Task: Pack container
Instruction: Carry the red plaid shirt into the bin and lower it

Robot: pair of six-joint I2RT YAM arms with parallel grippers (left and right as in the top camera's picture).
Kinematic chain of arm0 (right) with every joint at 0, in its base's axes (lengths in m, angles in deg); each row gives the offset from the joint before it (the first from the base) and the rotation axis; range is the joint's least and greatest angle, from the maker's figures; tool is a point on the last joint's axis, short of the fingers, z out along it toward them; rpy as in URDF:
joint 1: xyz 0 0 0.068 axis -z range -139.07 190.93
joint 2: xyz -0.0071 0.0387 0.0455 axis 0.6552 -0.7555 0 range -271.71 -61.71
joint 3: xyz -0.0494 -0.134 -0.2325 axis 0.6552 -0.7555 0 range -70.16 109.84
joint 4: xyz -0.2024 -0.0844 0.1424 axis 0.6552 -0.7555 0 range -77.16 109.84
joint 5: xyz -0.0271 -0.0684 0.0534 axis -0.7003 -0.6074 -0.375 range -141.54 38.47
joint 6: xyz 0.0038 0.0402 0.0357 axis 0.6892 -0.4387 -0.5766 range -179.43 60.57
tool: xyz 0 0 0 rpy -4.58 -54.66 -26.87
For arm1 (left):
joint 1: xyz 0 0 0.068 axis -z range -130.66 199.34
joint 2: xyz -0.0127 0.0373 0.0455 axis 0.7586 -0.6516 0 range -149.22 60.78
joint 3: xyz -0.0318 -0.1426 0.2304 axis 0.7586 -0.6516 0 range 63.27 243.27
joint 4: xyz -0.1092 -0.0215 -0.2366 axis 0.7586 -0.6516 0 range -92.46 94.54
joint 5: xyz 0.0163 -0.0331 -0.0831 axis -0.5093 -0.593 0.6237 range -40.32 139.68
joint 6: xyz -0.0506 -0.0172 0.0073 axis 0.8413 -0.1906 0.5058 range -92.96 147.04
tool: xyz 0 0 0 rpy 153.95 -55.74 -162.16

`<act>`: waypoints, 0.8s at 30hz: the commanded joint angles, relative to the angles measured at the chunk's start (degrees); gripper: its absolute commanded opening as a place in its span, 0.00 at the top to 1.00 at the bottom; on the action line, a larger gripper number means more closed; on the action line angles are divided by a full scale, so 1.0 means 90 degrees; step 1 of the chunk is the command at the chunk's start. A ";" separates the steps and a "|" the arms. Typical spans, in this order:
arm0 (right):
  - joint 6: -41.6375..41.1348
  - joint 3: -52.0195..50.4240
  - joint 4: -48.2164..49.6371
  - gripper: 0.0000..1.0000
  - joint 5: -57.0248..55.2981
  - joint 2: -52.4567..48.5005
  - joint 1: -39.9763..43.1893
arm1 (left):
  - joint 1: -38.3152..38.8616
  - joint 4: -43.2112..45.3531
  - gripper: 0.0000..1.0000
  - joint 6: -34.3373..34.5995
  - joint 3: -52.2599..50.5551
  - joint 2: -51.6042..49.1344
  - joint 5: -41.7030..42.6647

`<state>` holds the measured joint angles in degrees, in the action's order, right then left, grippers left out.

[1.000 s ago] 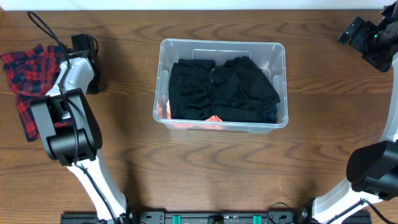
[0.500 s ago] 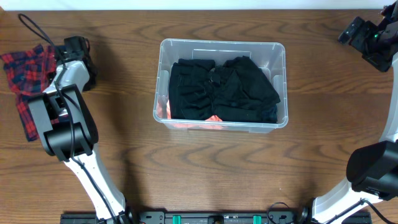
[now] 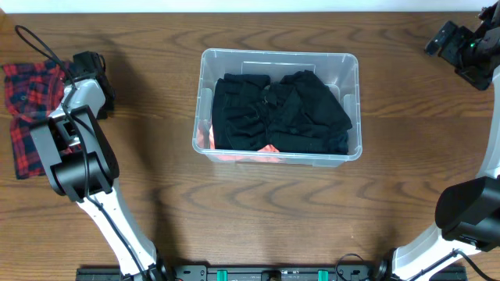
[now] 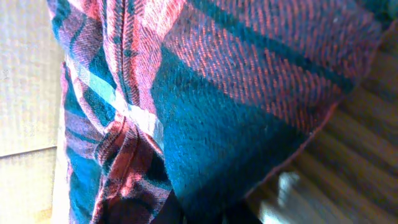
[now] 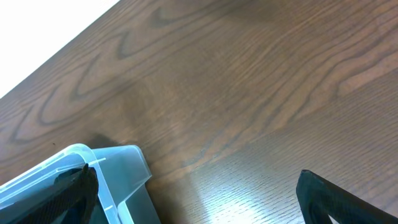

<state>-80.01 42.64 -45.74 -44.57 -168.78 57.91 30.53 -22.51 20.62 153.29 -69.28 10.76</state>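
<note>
You've got a brown wood-grain table [image 3: 258, 211]. Clear container [image 3: 277, 54] sits on it, centre toward the far side. Red-and-navy plaid cloth [image 3: 25, 117] lies crumpled at the left edge, well apart from the container.

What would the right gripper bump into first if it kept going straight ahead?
Probably the wooden table: the right gripper, jaws open, aims at it, with the container off to one side. Depth is unclear.

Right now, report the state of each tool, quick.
Left tool: shut on the red plaid cloth.
Right tool: open, holding nothing.
</note>
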 commanded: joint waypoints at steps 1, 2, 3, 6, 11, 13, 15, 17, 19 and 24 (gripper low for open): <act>-0.0068 0.0032 -0.0002 0.01 0.0017 -0.0053 -0.0002 | 0.0219 -0.0107 0.94 -0.0017 -0.0095 0.0648 0.0197; -0.0068 0.0032 -0.0002 0.01 0.0017 -0.0053 -0.0002 | 0.0282 -0.0107 0.94 -0.0019 -0.0095 0.0891 0.0199; -0.0068 0.0032 -0.0002 0.01 0.0015 -0.0053 -0.0002 | 0.0364 -0.0107 0.94 -0.0024 -0.0095 0.1195 0.0199; -0.0068 0.0032 -0.0002 0.01 0.0015 -0.0053 -0.0002 | 0.0631 -0.0104 0.94 -0.0102 -0.0095 0.2042 0.0301; -0.0068 0.0032 0.0000 0.01 0.0017 -0.0053 -0.0002 | 0.1379 -0.0102 0.94 -0.0911 -0.0095 0.3565 0.1209; -0.0068 0.0032 -0.0002 0.01 0.0017 -0.0053 -0.0002 | 0.1775 -0.0104 0.94 -0.1345 -0.0095 0.4073 0.1685; -0.0068 0.0032 0.0000 0.01 0.0015 -0.0053 -0.0002 | 0.2242 -0.0155 0.94 -0.1872 -0.0095 0.4510 0.2217; -0.0068 0.0032 -0.0002 0.01 0.0015 -0.0053 -0.0002 | 0.2773 -0.0270 0.94 -0.2368 -0.0095 0.4855 0.2681; -0.0068 0.0032 -0.0002 0.01 0.0015 -0.0053 -0.0002 | 0.3388 -0.0376 0.94 -0.2735 -0.0095 0.5102 0.2827; -0.0068 0.0032 0.0000 0.01 0.0015 -0.0053 -0.0002 | 0.4707 -0.0486 0.94 -0.2892 -0.0095 0.5170 0.2832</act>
<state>-80.01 42.64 -45.72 -44.57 -168.82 57.91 68.56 -27.08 -1.80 151.30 -22.95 34.41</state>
